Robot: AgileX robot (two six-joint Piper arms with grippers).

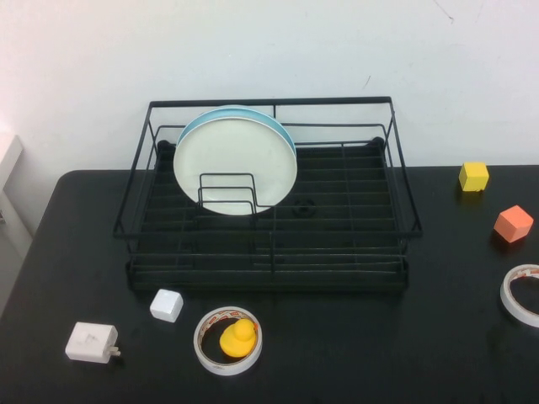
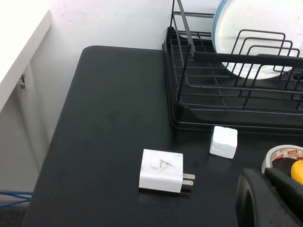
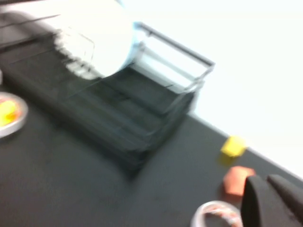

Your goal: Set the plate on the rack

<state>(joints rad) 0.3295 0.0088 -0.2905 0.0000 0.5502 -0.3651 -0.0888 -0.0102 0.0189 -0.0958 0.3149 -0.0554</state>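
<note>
The white plate (image 1: 236, 164) stands upright between the wire dividers at the back left of the black rack (image 1: 396, 172), and a light blue plate (image 1: 195, 126) leans right behind it. In the left wrist view the plate (image 2: 258, 23) and rack (image 2: 189, 52) lie far ahead of my left gripper (image 2: 265, 178), which is shut on nothing over the table's front left. My right gripper (image 3: 266, 181) is shut and empty and raised well above the table top. Neither arm shows in the high view.
In front of the rack lie a white charger (image 1: 91, 342), a white cube (image 1: 167, 305) and a tape roll (image 1: 228, 340) with a yellow duck (image 1: 238, 338) inside. On the right are a yellow cube (image 1: 474, 176), an orange block (image 1: 513, 223) and another tape roll (image 1: 522, 295).
</note>
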